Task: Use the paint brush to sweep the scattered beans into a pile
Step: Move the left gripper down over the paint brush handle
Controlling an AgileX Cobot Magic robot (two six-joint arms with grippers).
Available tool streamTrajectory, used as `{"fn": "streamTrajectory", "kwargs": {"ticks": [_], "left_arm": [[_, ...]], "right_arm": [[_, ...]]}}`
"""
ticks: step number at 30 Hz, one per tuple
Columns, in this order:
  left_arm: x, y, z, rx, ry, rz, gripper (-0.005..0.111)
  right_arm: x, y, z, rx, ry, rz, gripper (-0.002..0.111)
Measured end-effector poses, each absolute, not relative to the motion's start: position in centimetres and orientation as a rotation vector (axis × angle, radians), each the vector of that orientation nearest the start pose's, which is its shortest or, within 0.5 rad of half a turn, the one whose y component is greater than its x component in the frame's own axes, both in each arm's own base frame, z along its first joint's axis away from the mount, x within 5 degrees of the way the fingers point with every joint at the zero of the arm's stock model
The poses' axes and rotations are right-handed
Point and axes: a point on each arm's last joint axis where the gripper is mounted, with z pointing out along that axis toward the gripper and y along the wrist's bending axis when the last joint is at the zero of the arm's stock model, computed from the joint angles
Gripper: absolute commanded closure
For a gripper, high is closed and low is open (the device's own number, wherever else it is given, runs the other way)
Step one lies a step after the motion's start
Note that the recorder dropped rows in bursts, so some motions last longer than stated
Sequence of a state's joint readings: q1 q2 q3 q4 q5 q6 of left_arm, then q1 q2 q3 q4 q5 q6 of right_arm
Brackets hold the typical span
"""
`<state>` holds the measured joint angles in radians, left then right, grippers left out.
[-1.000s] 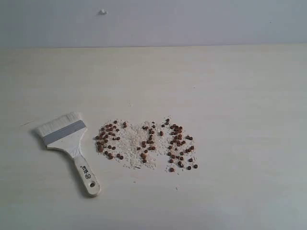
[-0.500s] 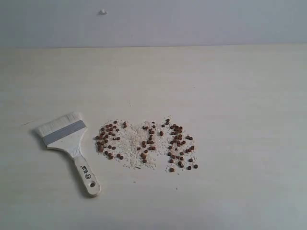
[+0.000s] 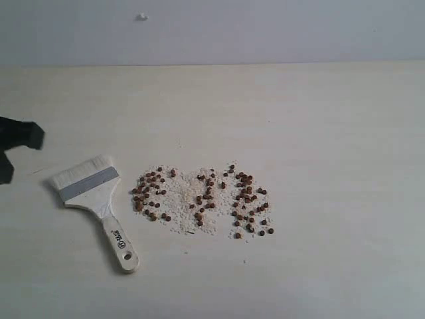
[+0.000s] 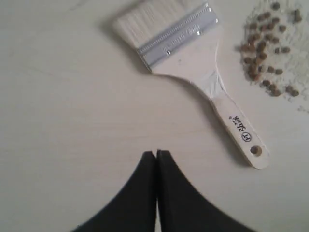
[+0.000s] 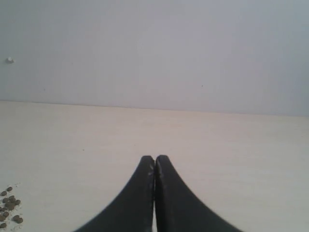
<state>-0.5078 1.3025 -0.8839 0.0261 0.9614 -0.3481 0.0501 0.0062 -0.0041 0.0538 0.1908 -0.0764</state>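
The paint brush [image 3: 93,193] lies flat on the pale table [image 3: 319,119], bristles toward the far left, handle toward the near side. Small reddish-brown beans [image 3: 202,197] are scattered to its right among whitish crumbs. My left gripper [image 3: 16,143] shows as a black shape at the left edge, apart from the brush. In the left wrist view the left gripper [image 4: 156,152] is shut and empty, with the paint brush [image 4: 193,67] and some beans [image 4: 263,50] beyond it. My right gripper [image 5: 154,158] is shut and empty over bare table, with a few beans [image 5: 9,208] at the picture's edge.
A grey wall [image 3: 265,30] rises behind the table's far edge, with a small white mark [image 3: 142,16] on it. Whitish crumbs [image 3: 182,199] lie thickest between the bean clusters.
The left gripper has come into the exterior view at the left edge; earlier no arm showed there. Brush and beans have not moved.
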Motion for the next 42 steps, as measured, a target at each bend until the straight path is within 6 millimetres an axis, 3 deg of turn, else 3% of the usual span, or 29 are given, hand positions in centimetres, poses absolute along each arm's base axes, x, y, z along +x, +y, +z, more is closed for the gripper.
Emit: {"fn": "streamTrajectory", "kwargs": {"ticks": [2, 4, 7, 12, 15, 19, 22, 24, 29, 30, 31, 36, 42], "left_arm": [[20.8, -12.5, 24.3, 0.335, 2.883, -0.115, 0.107], [21.2, -13.7, 23.3, 0.533, 2.832, -0.060, 0.107], [21.3, -15.0, 22.2, 0.979, 2.696, 0.082, 0.107], [21.6, -15.2, 21.9, 1.583, 2.402, 0.254, 0.107], [21.7, -15.1, 21.9, 1.990, 2.103, 0.331, 0.107], [21.9, -15.4, 22.0, 2.476, 1.531, 0.414, 0.107], [21.8, -16.0, 22.0, 2.558, 1.323, 0.380, 0.107], [21.5, -16.8, 21.6, 2.573, 1.245, 0.268, 0.102], [21.5, -18.1, 20.0, 2.602, 1.182, 0.129, 0.044], [21.6, -18.1, 19.7, 2.622, 1.158, 0.124, 0.025], [21.7, -18.3, 19.2, 2.676, 1.075, 0.123, 0.021], [21.6, -18.5, 17.8, 2.811, 0.880, 0.096, 0.031], [22.6, -18.5, 16.3, 2.893, 0.758, 0.205, 0.031]], "right_arm": [[5.6, 0.4, 19.7, -0.069, 1.675, 0.029, 0.108], [5.6, 0.4, 19.7, -0.069, 1.675, 0.029, 0.108], [5.6, 0.4, 19.7, -0.069, 1.675, 0.029, 0.108], [5.6, 0.4, 19.7, -0.069, 1.675, 0.029, 0.108], [5.6, 0.4, 19.7, -0.069, 1.675, 0.029, 0.108], [5.6, 0.4, 19.7, -0.069, 1.675, 0.029, 0.108], [5.6, 0.4, 19.7, -0.069, 1.675, 0.029, 0.108], [5.6, 0.4, 19.7, -0.069, 1.675, 0.029, 0.108], [5.6, 0.4, 19.7, -0.069, 1.675, 0.029, 0.108], [5.6, 0.4, 19.7, -0.069, 1.675, 0.029, 0.108], [5.6, 0.4, 19.7, -0.069, 1.675, 0.029, 0.108], [5.6, 0.4, 19.7, -0.069, 1.675, 0.029, 0.108], [5.6, 0.4, 19.7, -0.069, 1.675, 0.029, 0.108]]}}
